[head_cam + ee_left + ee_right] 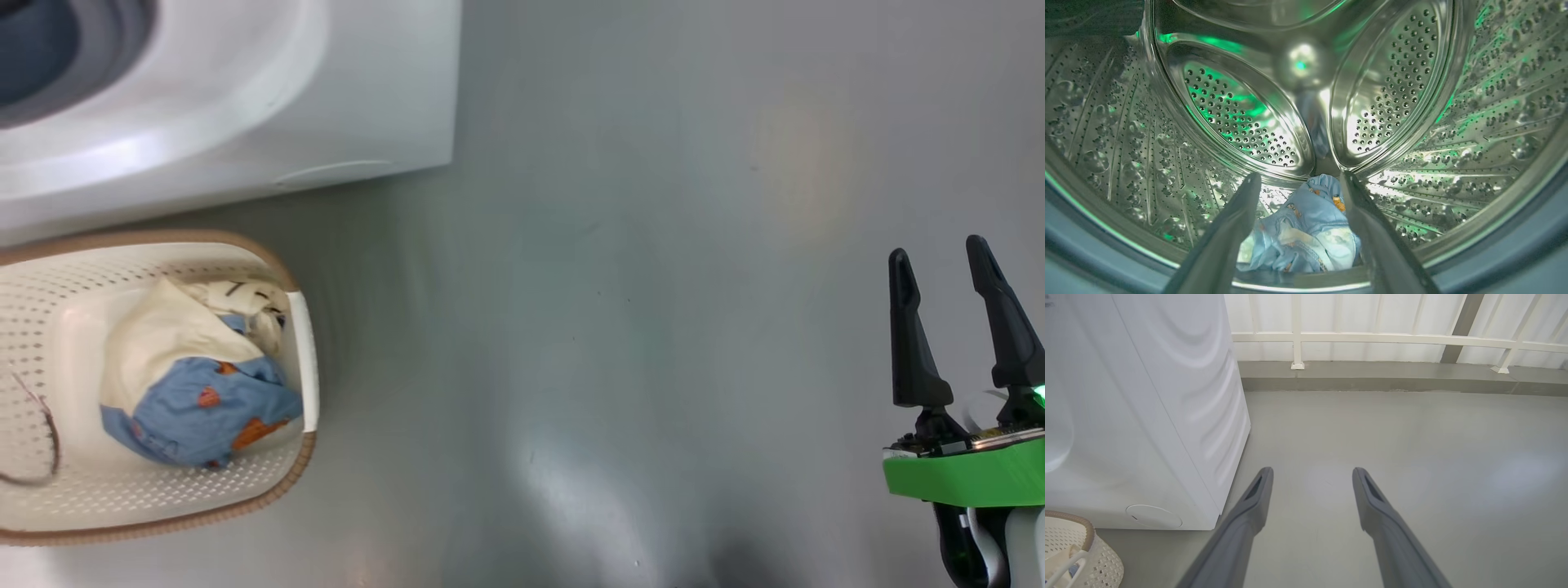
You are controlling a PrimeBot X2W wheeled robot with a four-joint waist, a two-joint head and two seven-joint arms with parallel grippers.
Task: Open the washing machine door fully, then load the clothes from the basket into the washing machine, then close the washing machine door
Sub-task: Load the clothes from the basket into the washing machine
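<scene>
The right claw (pixel 937 251) stood at the lower right of the head view. Its two long dark fingers (pixel 910 343) pointed up and were parted, the outer one leaning slightly inward. Beneath them sat a green wrist housing (pixel 963 478) with a small green light, and below that a pale forearm (pixel 1027 543). In its own wrist view the fingers were spread wide. The left claw (pixel 1299 179) likewise had its fingers well apart, tips about level.

A smooth grey floor (pixel 653 310) spreads wide, glossy with soft pale reflections. Along its far edge runs a low grey kerb (pixel 1412 377). The feet of a white railing (pixel 1392 338) stand on the kerb, with pale ribbed panelling (pixel 1351 312) and one slanted grey post (pixel 1461 326) behind.
</scene>
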